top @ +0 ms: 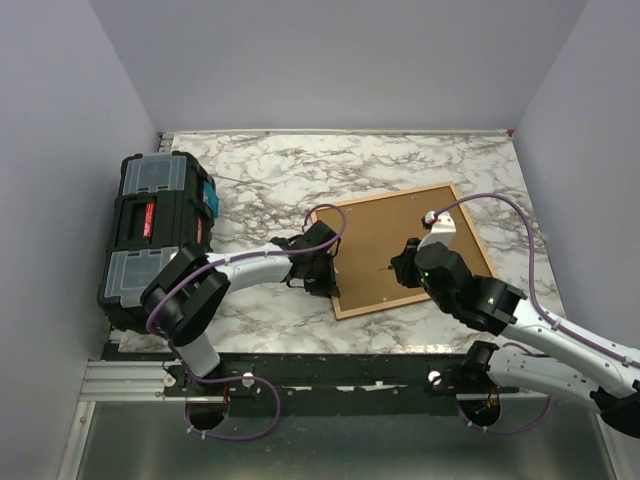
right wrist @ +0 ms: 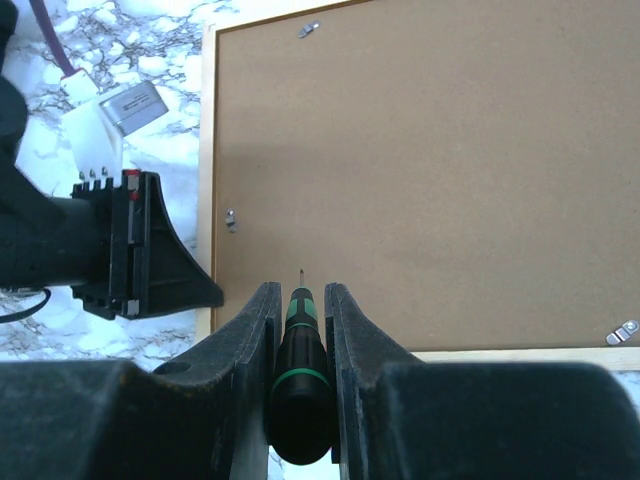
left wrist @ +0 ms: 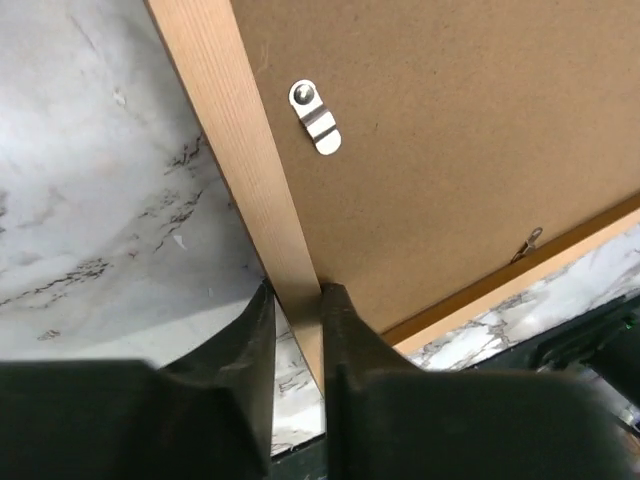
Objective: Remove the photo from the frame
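Note:
The frame (top: 420, 299) lies face down on the marble table, its brown backing board (top: 385, 245) facing up. The photo is hidden beneath the board. My left gripper (top: 322, 272) is shut on the frame's left rail (left wrist: 240, 140), one finger on each side of it (left wrist: 297, 295). A metal clip (left wrist: 316, 118) sits on the board just inside that rail. My right gripper (top: 400, 265) is shut on a black-and-green screwdriver (right wrist: 300, 350), whose tip points over the backing board (right wrist: 430, 170) near the frame's near edge.
A black toolbox (top: 155, 235) stands at the table's left edge. More small metal clips sit along the board's edges (right wrist: 231, 218), (right wrist: 622, 331). Purple cables loop over the frame's far corners. Grey walls enclose the table on three sides.

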